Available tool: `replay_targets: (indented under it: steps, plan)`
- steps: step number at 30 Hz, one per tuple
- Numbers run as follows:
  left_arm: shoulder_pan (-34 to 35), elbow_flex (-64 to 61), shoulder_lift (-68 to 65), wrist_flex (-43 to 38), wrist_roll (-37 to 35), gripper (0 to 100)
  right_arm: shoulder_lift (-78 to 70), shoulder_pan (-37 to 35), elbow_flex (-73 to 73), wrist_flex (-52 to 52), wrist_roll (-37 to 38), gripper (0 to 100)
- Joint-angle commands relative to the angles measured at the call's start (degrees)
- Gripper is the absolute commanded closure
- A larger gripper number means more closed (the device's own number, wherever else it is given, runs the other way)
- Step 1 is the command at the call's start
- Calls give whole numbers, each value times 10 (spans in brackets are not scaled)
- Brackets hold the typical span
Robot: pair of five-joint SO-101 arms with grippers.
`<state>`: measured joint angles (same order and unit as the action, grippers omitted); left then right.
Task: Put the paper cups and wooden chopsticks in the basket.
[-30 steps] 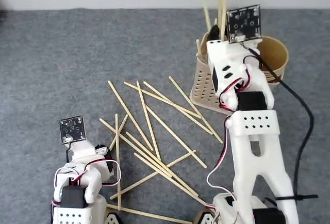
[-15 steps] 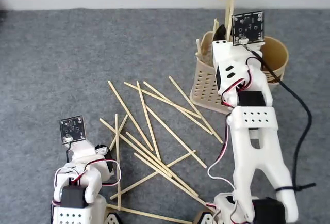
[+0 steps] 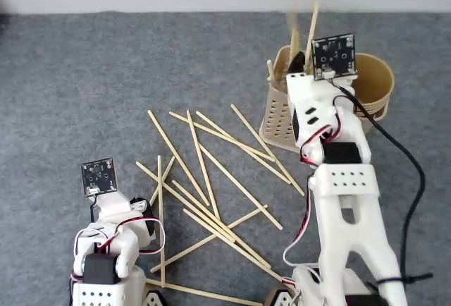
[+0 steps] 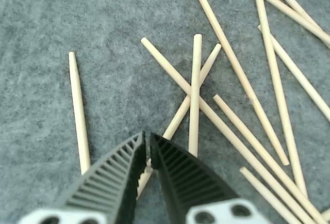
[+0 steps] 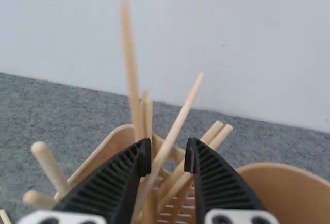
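1. Right end effector (image 5: 166,156) hung over the basket (image 3: 277,121), jaws parted, with a chopstick (image 5: 179,115) standing loose between them.
2. Left end effector (image 4: 146,142) sat closed on nothing above scattered chopsticks (image 3: 204,172) on the bench (image 3: 77,80).
3. A stack of paper cups (image 3: 377,77) stood just beside the basket.

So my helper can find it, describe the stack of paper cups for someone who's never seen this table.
On the grey mat, find the pale lattice basket under the right gripper. The stack of paper cups stands at its side away from the loose chopsticks: round, tan, smooth-walled, unlike the slotted basket.
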<state>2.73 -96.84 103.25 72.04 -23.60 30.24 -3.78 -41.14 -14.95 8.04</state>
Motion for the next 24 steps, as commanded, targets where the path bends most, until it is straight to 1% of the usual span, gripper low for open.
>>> replay_targets:
  steps: [1, 4, 11, 19, 21, 24]
  plan:
    - [-1, 5, 7, 2, 3, 986, 59, 3, -3, -62, 0, 882]
    - [-1, 5, 7, 2, 3, 986, 102, 0, -4, -96, 0, 888]
    - [-1, 5, 7, 2, 3, 986, 176, -34, -5, -189, 0, 888]
    - [-1, 5, 7, 2, 3, 986, 187, -31, -6, -232, -1, 888]
    - [-1, 5, 7, 2, 3, 986, 190, -36, -5, -249, -17, 888]
    - [-1, 5, 7, 2, 3, 986, 187, -36, -4, -257, -65, 888]
